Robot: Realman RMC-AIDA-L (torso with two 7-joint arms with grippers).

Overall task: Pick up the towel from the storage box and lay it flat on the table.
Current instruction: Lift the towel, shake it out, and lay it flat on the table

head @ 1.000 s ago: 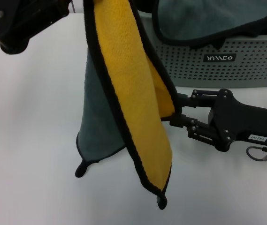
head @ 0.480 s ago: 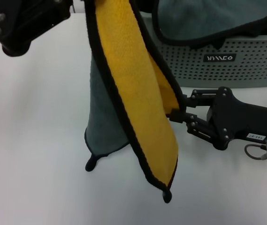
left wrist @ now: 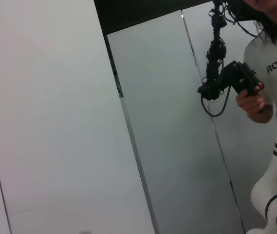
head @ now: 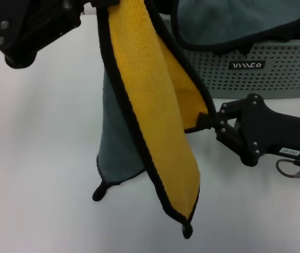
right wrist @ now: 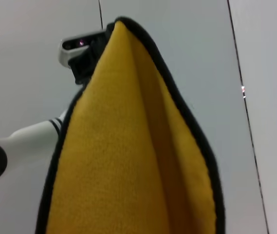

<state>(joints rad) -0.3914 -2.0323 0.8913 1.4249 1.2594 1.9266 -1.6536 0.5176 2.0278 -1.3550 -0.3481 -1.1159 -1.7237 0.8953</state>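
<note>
— What sort of place is this?

— A robot lab or test room, by the look of it. The tabletop (head: 39, 158) is plain white, like a work bench, not household furniture.

— Anything beyond the bench?

— The left wrist view shows smooth grey wall panels (left wrist: 167, 146) with thin seams, and a person (left wrist: 274, 63) in a white top with dark lettering holding a black handheld device (left wrist: 230, 78) with cables hanging from it.

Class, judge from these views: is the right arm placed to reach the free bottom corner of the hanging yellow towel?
Probably yes: the right claw already meets the towel edge, and open table lies around the dangling corner below.
</note>
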